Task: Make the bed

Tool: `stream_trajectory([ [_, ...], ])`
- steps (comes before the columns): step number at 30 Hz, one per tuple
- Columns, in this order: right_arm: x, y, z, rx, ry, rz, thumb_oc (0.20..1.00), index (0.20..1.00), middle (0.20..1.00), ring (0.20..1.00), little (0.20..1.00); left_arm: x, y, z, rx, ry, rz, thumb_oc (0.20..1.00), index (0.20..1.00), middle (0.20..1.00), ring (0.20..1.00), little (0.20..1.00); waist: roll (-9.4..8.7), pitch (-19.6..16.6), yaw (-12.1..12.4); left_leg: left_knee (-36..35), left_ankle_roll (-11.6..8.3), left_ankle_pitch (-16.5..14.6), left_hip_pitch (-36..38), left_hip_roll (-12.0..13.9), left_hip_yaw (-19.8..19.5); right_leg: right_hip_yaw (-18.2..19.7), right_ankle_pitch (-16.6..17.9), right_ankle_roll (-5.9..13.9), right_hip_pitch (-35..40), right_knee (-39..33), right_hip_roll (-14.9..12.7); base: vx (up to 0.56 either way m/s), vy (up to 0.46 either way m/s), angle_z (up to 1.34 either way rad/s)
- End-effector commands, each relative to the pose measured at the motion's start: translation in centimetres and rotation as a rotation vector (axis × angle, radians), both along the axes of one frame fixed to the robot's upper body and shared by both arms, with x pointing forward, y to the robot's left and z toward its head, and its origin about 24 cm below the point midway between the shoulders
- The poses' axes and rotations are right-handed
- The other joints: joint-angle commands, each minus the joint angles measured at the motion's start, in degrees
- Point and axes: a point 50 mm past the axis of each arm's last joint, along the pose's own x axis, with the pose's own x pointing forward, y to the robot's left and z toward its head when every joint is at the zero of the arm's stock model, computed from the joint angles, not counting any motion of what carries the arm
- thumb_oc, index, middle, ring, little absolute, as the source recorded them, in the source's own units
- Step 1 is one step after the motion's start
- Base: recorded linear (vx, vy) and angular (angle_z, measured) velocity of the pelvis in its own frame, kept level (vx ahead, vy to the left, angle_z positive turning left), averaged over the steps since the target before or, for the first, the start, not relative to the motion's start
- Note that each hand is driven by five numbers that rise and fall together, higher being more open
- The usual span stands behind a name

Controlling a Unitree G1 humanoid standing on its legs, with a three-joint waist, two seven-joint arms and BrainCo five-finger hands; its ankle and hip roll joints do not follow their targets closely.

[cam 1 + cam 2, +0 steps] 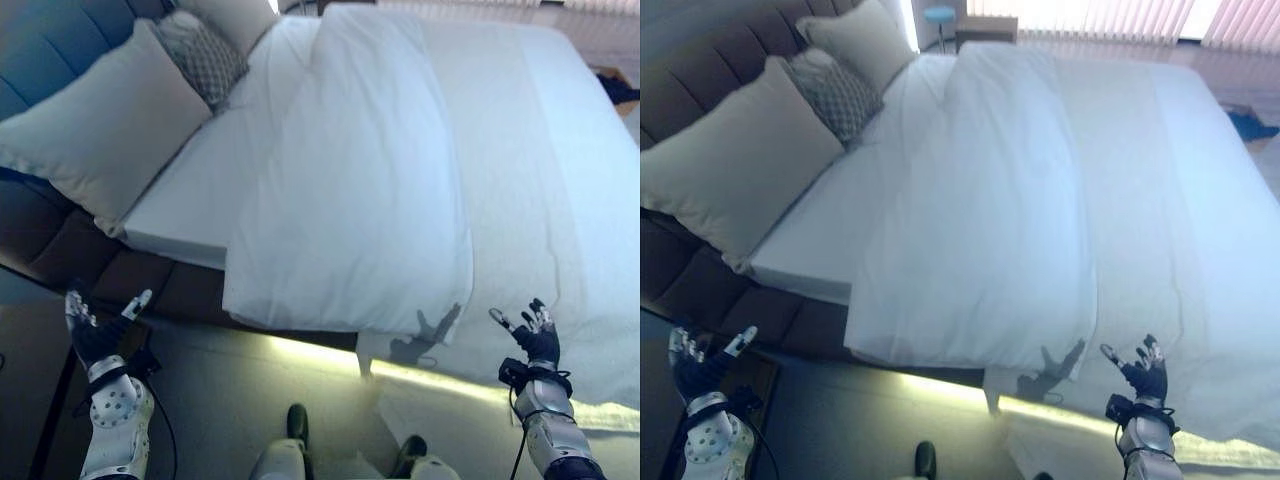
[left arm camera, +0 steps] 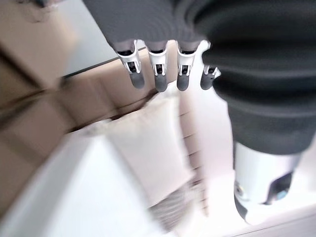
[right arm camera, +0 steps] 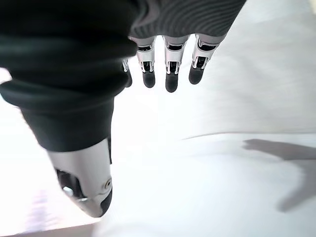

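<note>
Robot hand (image 1: pixel 538 340) — duvet (image 1: pixel 350 200) edge cut off

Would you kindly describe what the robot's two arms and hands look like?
Both arms are silver-grey. The left hand and right hand each have silver fingers with dark tips and a separate thumb, with a dark ribbed cover over the back of the hand and the wrist. The left forearm's shell carries small dark round dots.

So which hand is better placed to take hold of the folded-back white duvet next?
Right, probably. The right hand hovers open just beside the near lower corner of the folded-back white duvet. The left hand, also open, hangs off the bed's side by the large cream pillow, clear of the duvet.
</note>
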Motion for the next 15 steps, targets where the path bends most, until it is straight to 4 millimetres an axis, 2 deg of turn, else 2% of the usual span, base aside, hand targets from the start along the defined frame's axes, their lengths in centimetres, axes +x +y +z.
stream_trajectory([
  [1, 1.6, 0.3, 5.3, -0.118, -0.258, 0.071, 1.000, 1.000, 1.000, 1.000, 1.000, 0.9, -0.8, 5.3, 0.174, -0.239, -0.092, 1.000, 1.000, 1.000, 1.000, 1.000, -1.37, -0.9, 0.3, 2.0, -1.82, -5.5, 2.5, -0.5, -0.8, -1.5, 3.5, 4.70, 2.4, -1.8, -1.6, 0.13, 0.021, -0.05],
  [2, 1.7, 0.6, 6.4, -0.143, -0.308, 0.104, 1.000, 1.000, 1.000, 1.000, 1.000, 0.8, -1.6, 6.8, 0.214, -0.303, -0.154, 1.000, 1.000, 1.000, 1.000, 1.000, -1.37, -1.7, 0.3, 1.5, -1.82, -5.6, 3.2, -0.6, -0.7, -1.6, 3.5, 4.82, 3.1, -2.4, -1.4, 0.16, -0.003, -0.06],
  [4, 1.8, 1.5, 7.3, -0.102, -0.386, 0.158, 1.000, 1.000, 1.000, 1.000, 1.000, 1.2, -2.8, 7.2, 0.159, -0.350, -0.302, 1.000, 1.000, 1.000, 1.000, 1.000, -1.44, -2.8, 0.1, 0.6, -1.38, -4.6, 3.9, -0.8, 0.3, -2.7, 4.6, 4.12, 4.1, -3.6, -1.4, 0.09, 0.038, -0.07],
  [5, 2.2, 2.9, 8.1, -0.047, -0.435, 0.298, 1.000, 1.000, 1.000, 1.000, 1.000, 1.8, -4.4, 7.7, 0.117, -0.378, -0.505, 1.000, 1.000, 1.000, 1.000, 1.000, -1.46, -3.8, -0.3, -0.2, -1.40, -4.6, 4.7, -0.9, 0.6, -2.4, 4.9, 4.28, 4.4, -4.3, -1.3, 0.06, 0.037, -0.06],
  [6, 2.2, 2.8, 8.0, -0.045, -0.435, 0.300, 1.000, 1.000, 1.000, 1.000, 1.000, 1.8, -4.3, 7.7, 0.115, -0.378, -0.509, 1.000, 1.000, 1.000, 1.000, 1.000, -1.46, -3.9, -0.2, -0.3, -1.40, -4.6, 4.7, -0.9, 0.7, -2.4, 4.9, 4.28, 4.4, -4.3, -1.2, 0.10, 0.018, -0.08],
  [7, 2.4, 3.4, 8.0, -0.009, -0.443, 0.344, 1.000, 1.000, 1.000, 1.000, 1.000, 2.3, -5.1, 7.7, 0.098, -0.372, -0.593, 1.000, 1.000, 1.000, 1.000, 1.000, -1.51, -4.1, -0.3, -0.6, -1.42, -4.5, 5.0, -1.0, 0.8, -2.4, 5.0, 4.26, 4.4, -4.6, -1.1, 0.04, 0.001, -0.04],
  [8, 2.7, 4.2, 8.0, 0.012, -0.444, 0.395, 1.000, 1.000, 1.000, 1.000, 1.000, 2.9, -5.9, 7.7, 0.111, -0.345, -0.658, 1.000, 1.000, 1.000, 1.000, 1.000, -1.56, -4.3, -0.4, -0.7, -1.43, -4.5, 5.1, -1.0, 0.9, -2.3, 5.0, 4.25, 4.5, -4.8, -1.0, 0.10, -0.009, -0.06],
  [9, 3.7, 6.4, 8.4, 0.038, -0.444, 0.543, 1.000, 1.000, 1.000, 1.000, 1.000, 4.1, -8.0, 7.3, 0.115, -0.286, -0.836, 1.000, 1.000, 1.000, 1.000, 1.000, -1.44, -3.9, -0.8, -0.6, -1.69, -5.6, 5.4, -0.9, 0.4, -0.8, 4.2, 4.97, 4.1, -4.1, -0.8, 0.01, 0.007, -0.07],
  [10, 3.8, 6.3, 8.5, 0.037, -0.447, 0.542, 1.000, 1.000, 1.000, 1.000, 1.000, 4.2, -8.0, 7.4, 0.115, -0.290, -0.840, 1.000, 1.000, 1.000, 1.000, 1.000, -1.56, -3.6, -0.7, -0.4, -1.26, -4.6, 4.7, -1.2, 1.0, -1.7, 5.1, 4.24, 3.7, -4.2, -1.1, -0.06, -0.001, -0.12],
  [11, 5.4, 8.5, 9.2, 0.043, -0.445, 0.637, 1.000, 1.000, 1.000, 1.000, 1.000, 6.0, -10.2, 7.1, 0.038, -0.284, -0.973, 1.000, 1.000, 1.000, 1.000, 1.000, -1.40, -2.0, -1.0, 1.0, -1.41, -5.8, 3.1, -1.2, 0.3, 0.2, 4.2, 4.88, 1.2, -2.4, -1.0, -0.22, 0.023, -0.12],
  [12, 6.3, 9.8, 9.4, 0.061, -0.441, 0.695, 1.000, 1.000, 1.000, 1.000, 1.000, 7.0, -11.6, 6.7, -0.007, -0.265, -1.033, 1.000, 1.000, 1.000, 1.000, 1.000, -1.30, -0.5, -1.2, 2.2, -1.25, -5.9, 1.2, -1.4, 0.2, 0.9, 4.4, 4.76, -0.8, -1.4, -1.3, -0.15, 0.008, -0.12],
  [13, 6.3, 9.8, 9.5, 0.061, -0.442, 0.695, 1.000, 1.000, 1.000, 1.000, 1.000, 7.0, -11.6, 6.8, -0.007, -0.266, -1.033, 1.000, 1.000, 1.000, 1.000, 1.000, -1.31, -0.5, -1.2, 2.3, -1.24, -5.9, 1.2, -1.4, 0.2, 0.9, 4.4, 4.76, -0.9, -1.4, -1.3, -0.33, 0.030, -0.11],
  [14, 7.9, 12.0, 8.9, 0.113, -0.387, 0.762, 1.000, 1.000, 1.000, 1.000, 1.000, 8.7, -14.4, 7.0, -0.048, -0.261, -1.119, 1.000, 1.000, 1.000, 1.000, 1.000, -0.96, 3.1, -1.4, 5.3, -0.96, -5.9, -2.4, -1.5, 0.0, 2.0, 4.6, 4.32, -4.2, 0.6, -1.9, -0.30, 0.028, -0.14],
  [15, 8.6, 13.2, 8.5, 0.131, -0.354, 0.796, 1.000, 1.000, 1.000, 1.000, 1.000, 9.5, -15.8, 6.2, -0.129, -0.226, -1.172, 1.000, 1.000, 1.000, 1.000, 1.000, -0.72, 4.6, -1.6, 6.4, -0.92, -5.9, -3.8, -1.6, 0.1, 2.6, 4.7, 4.07, -5.6, 1.3, -2.1, -0.30, 0.028, -0.18],
])
